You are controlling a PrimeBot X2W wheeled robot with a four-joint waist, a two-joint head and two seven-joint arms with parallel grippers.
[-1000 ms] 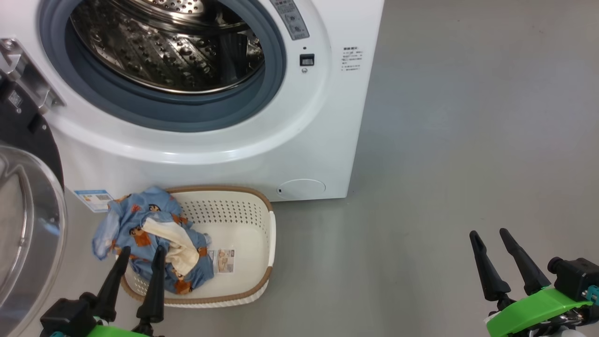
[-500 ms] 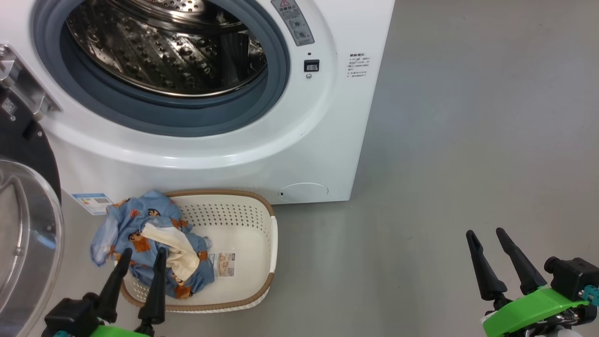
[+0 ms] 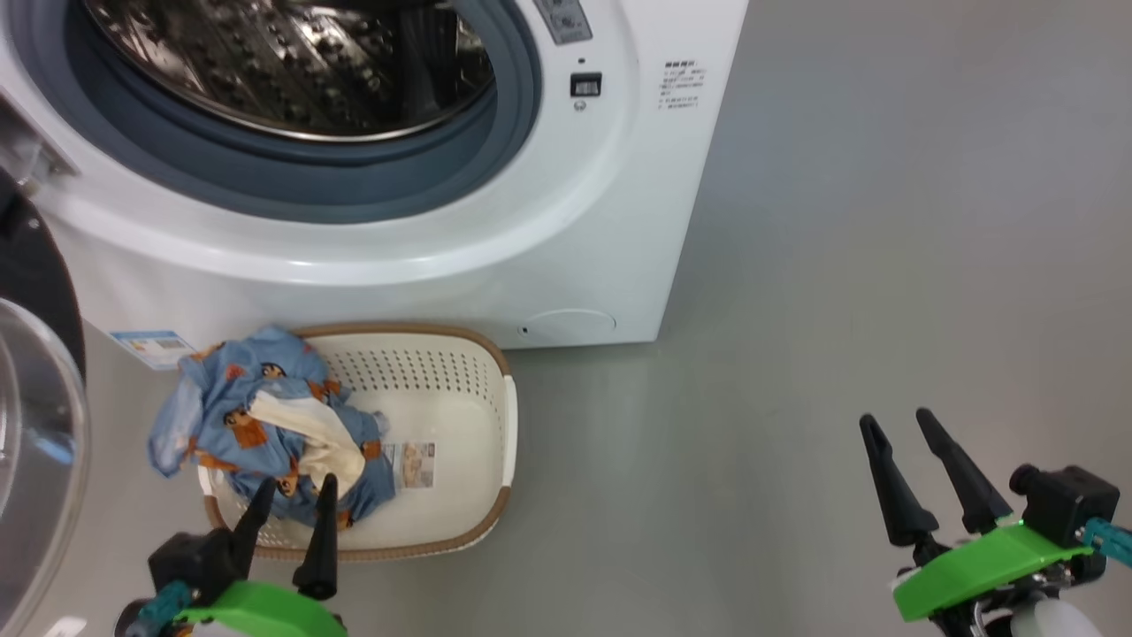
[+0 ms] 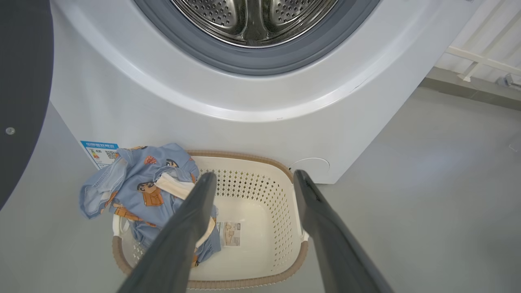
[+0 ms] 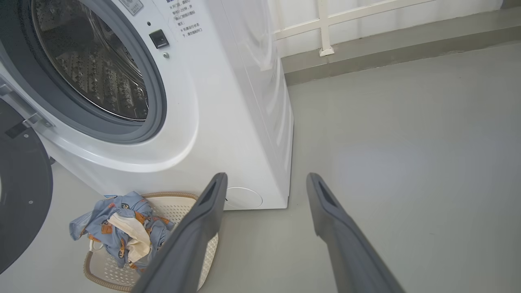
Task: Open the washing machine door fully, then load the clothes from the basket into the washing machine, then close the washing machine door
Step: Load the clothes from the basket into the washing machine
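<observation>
Close before the big white front-loading washing machine [image 3: 566, 221], its round glossy black door [image 3: 35, 416] swung open leftward, the cream-white perforated plastic basket [image 3: 460, 398] holds the blue bear-print clothes [image 3: 256, 416] bunched at its left end. The left gripper [image 3: 299, 482] hangs over the basket's near rim, aimed at the clothes, and the right gripper [image 3: 895, 418] is well apart above grey floor [image 3: 840, 265]. Both jaws stand wide and empty.

The left gripper [image 3: 297, 483] is held at lower left, fingers spread. The right gripper [image 3: 895, 418] is held at lower right, fingers parted.
</observation>
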